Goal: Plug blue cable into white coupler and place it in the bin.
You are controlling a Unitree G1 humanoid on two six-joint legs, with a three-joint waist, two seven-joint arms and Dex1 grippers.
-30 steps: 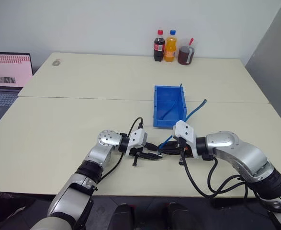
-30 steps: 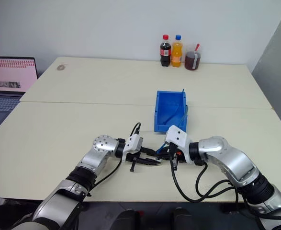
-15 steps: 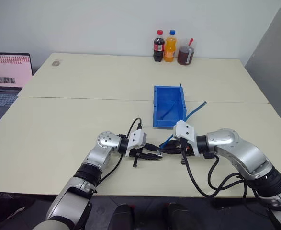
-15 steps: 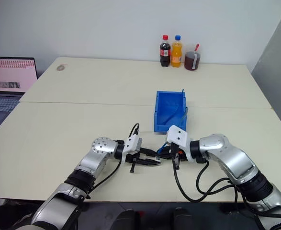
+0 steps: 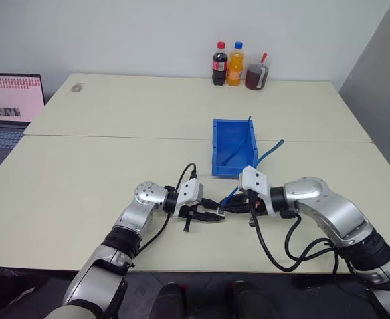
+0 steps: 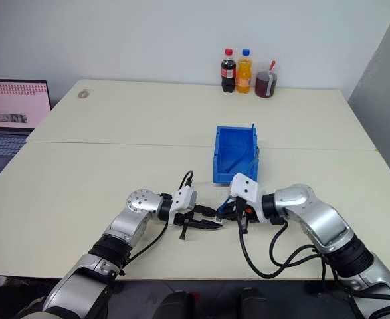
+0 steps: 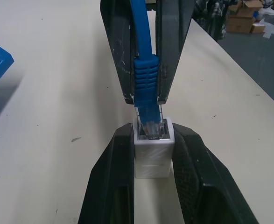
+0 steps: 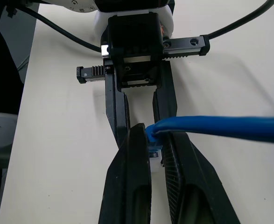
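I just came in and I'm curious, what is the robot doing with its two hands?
The left gripper holds the white coupler. The right gripper pinches the blue cable by its plug end, and the clear tip sits in the coupler's socket. The two meet just above the table, in front of the bin, and the cable's other end sticks up in the air.

blue cable point(image 7: 144, 74): light-blue cord, clear plug seated in coupler socket, far length sticking up in the air | white coupler point(image 7: 151, 151): small white block, above bench near front edge | bin point(image 5: 234, 147): bright-blue, open-topped, upright mid-bench
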